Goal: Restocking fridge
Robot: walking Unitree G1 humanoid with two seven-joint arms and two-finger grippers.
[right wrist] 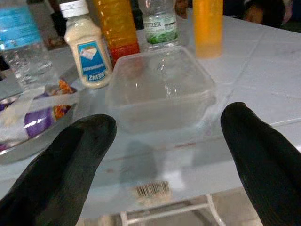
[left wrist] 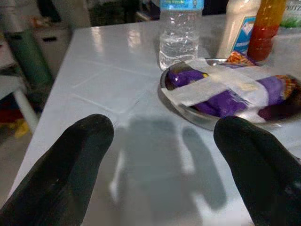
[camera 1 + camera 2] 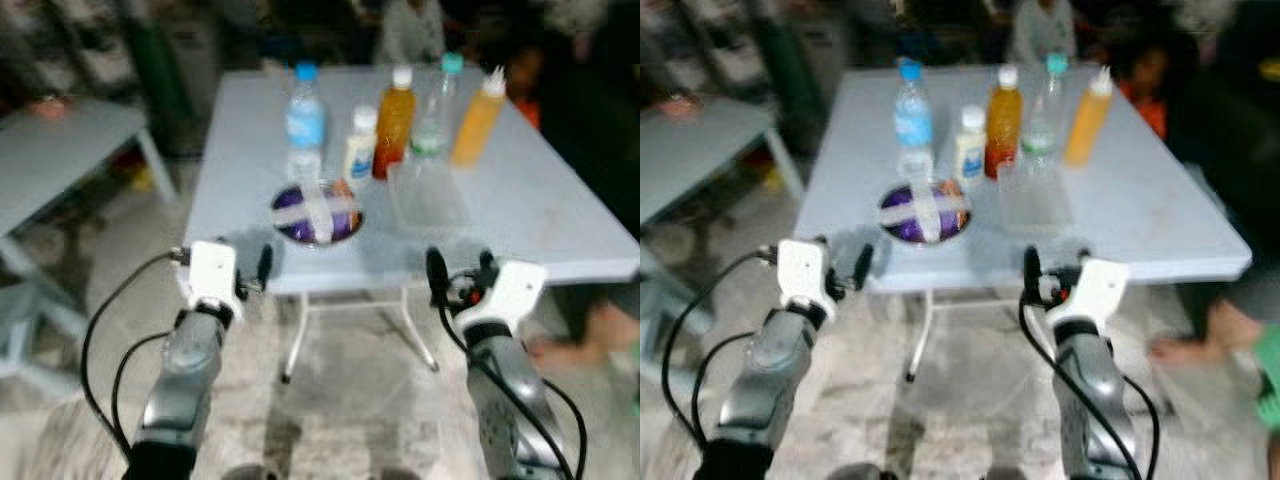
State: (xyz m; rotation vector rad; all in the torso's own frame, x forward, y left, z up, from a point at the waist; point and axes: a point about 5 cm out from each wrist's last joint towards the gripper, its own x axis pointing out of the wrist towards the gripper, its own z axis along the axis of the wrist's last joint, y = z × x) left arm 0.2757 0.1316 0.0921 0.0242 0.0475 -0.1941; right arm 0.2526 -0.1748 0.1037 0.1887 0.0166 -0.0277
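Mid-frame on the pale surface [image 3: 540, 215] sit a taped bowl [image 3: 317, 213], a clear container [image 3: 430, 193] and a row of bottles [image 3: 395, 122] behind. Below, the left gripper [image 3: 252, 272] and right gripper [image 3: 462, 274] hover at its near edge, fingers spread.

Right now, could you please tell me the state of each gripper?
Left gripper: open, holding nothing, in front of the metal bowl.
Right gripper: open, holding nothing, facing the clear plastic container.
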